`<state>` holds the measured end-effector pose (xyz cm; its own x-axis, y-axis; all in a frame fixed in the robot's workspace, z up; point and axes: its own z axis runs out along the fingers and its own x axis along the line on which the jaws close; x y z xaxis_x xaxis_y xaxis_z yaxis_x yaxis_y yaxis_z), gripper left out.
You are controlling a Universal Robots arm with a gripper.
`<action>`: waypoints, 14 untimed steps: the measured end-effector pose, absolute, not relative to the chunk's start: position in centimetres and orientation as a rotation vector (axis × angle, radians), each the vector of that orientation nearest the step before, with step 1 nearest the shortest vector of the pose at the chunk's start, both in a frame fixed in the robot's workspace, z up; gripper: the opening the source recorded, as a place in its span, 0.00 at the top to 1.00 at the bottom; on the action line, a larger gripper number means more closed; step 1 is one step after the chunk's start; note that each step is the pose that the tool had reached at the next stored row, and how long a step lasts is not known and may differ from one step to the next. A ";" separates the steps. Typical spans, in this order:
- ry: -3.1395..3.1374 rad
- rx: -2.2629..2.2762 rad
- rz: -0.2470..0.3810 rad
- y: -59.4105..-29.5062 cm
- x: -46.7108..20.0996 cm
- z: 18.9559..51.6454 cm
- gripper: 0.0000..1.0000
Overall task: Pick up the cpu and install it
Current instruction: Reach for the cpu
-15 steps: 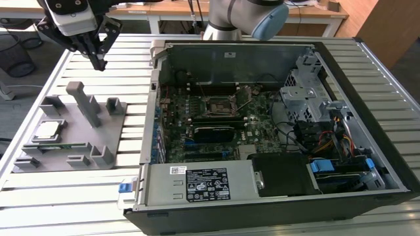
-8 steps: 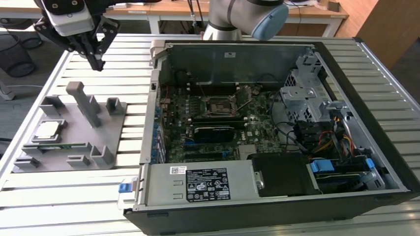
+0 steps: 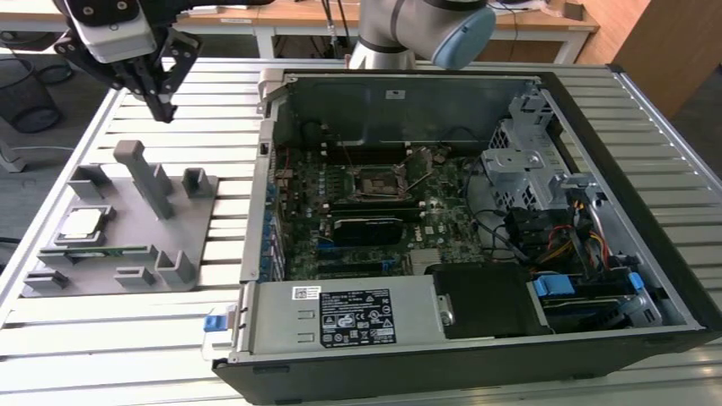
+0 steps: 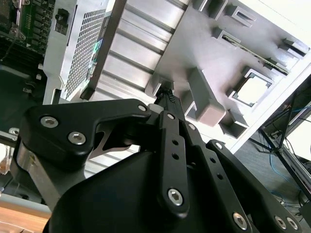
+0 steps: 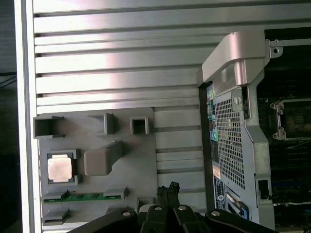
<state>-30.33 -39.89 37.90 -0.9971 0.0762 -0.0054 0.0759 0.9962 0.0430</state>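
Because the small flat square cpu with the shiny silver top (image 3: 83, 222) lies seated in a recess of the grey plastic parts tray (image 3: 189, 233), beside the open black computer case (image 3: 451, 372) on the slatted metal surface (image 3: 226, 110), a clean pick would likely need the jaws centred squarely over the chip and parted wide enough to clear its edges. The jaws hang in the air near the tray, pressed together tip to tip, gripping nothing and touching nothing.
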 end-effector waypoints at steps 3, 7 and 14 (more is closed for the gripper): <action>3.132 0.119 0.067 -39.9 -30.5 37.9 0.89; 3.132 0.119 0.067 -39.9 -31.0 37.9 0.89; 3.133 0.119 0.067 -39.9 -32.6 37.8 0.89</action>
<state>-32.57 -39.89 37.79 -0.9971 0.0762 -0.0043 0.0760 0.9962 0.0428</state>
